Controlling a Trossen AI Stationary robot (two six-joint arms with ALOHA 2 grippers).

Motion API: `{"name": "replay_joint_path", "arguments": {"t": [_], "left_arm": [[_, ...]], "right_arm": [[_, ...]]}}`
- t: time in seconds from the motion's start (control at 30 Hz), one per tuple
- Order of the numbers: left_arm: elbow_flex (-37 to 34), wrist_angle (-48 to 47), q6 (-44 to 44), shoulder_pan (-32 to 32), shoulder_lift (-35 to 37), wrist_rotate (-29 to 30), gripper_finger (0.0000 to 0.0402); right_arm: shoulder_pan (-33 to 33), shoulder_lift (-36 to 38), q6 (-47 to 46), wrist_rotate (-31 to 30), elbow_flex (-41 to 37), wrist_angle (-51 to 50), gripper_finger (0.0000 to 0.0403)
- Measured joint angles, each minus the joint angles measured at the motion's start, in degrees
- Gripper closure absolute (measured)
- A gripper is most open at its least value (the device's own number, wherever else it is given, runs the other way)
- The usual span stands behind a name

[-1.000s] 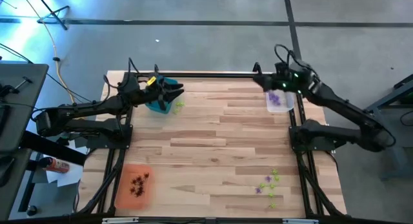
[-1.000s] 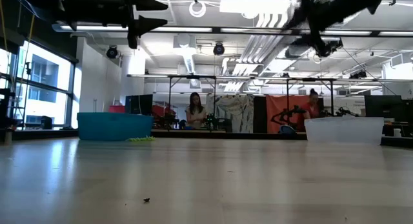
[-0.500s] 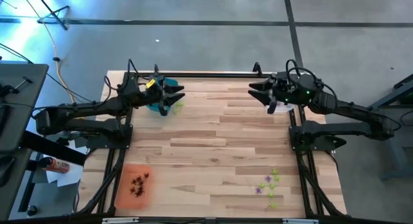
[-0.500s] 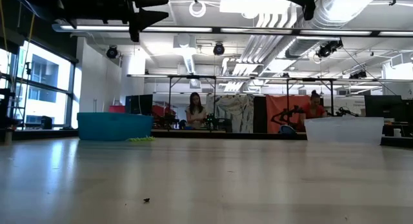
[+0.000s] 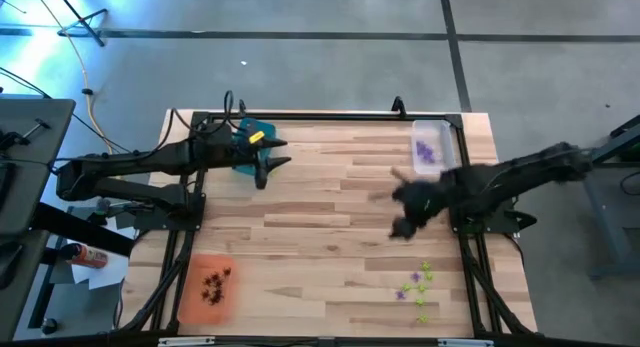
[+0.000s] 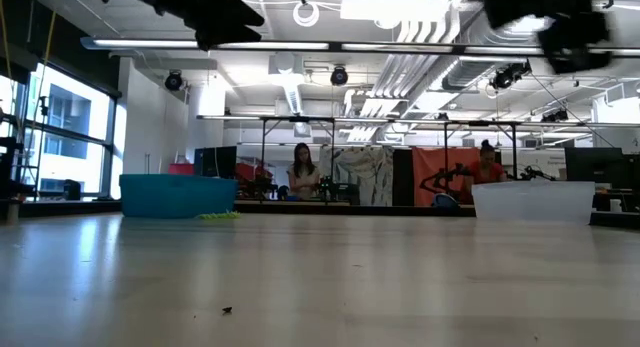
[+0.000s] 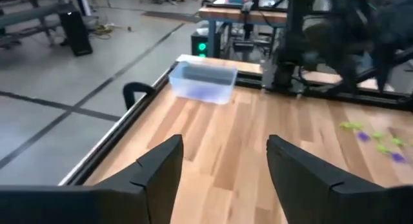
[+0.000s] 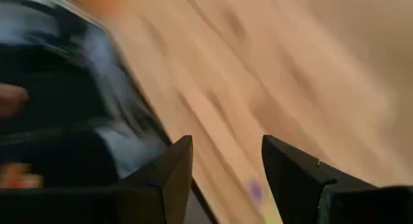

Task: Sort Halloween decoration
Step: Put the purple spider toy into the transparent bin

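Above the table's right half, the right gripper (image 5: pixel 403 209) shows blurred, fingers spread and empty. At 11 o'clock, the left gripper (image 5: pixel 275 154) hovers open beside the half-hidden teal tray (image 5: pixel 245 165). Purple and green trinkets (image 5: pixel 418 284) lie at 5 o'clock, dark ones in the orange tray (image 5: pixel 189 300), purple ones in the clear tray (image 5: pixel 432 152).

floor (image 5: pixel 330 57): grey concrete | windows (image 6: pixel 50 137): bright, left side | ceiling lights (image 6: pixel 300 49): on | benches (image 6: pixel 330 199): behind the table

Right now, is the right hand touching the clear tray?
Apart. In the high view the right hand is open over bare wood, with a plain gap to the clear tray at the far edge.
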State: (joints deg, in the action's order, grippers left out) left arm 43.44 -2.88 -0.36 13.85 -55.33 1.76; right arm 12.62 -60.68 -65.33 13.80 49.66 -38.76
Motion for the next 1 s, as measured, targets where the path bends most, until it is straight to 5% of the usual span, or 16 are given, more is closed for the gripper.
{"name": "replay_joint_path", "arguments": {"t": [0.2, 0.37, 0.57, 0.77, 1.0], "left_arm": [[-0.1, -0.8, -0.9, 0.4, -0.1, 1.1, 0.0173], [-0.1, -0.7, -0.5, 0.4, -0.2, 1.7, 0.0171], [-0.1, -0.8, -0.5, 0.4, -0.2, 2.6, 0.0171], [-0.1, -0.8, -1.1, 0.4, -0.2, 5.8, 0.0171], [-0.1, -0.8, -2.6, 0.4, -0.2, 7.6, 0.0171]], "right_arm": [[13.7, -10.9, -22.2, 7.6, -4.0, -2.7, 0.0222], [18.8, -18.4, -30.2, 10.2, -4.0, -2.1, 0.0222], [19.0, -23.7, -31.3, 9.0, -4.0, -0.8, 0.0256], [19.1, -27.9, -27.5, 10.9, -3.9, 2.7, 0.0388], [19.3, -31.5, -24.5, 10.6, -3.9, 2.2, 0.0399]]}}
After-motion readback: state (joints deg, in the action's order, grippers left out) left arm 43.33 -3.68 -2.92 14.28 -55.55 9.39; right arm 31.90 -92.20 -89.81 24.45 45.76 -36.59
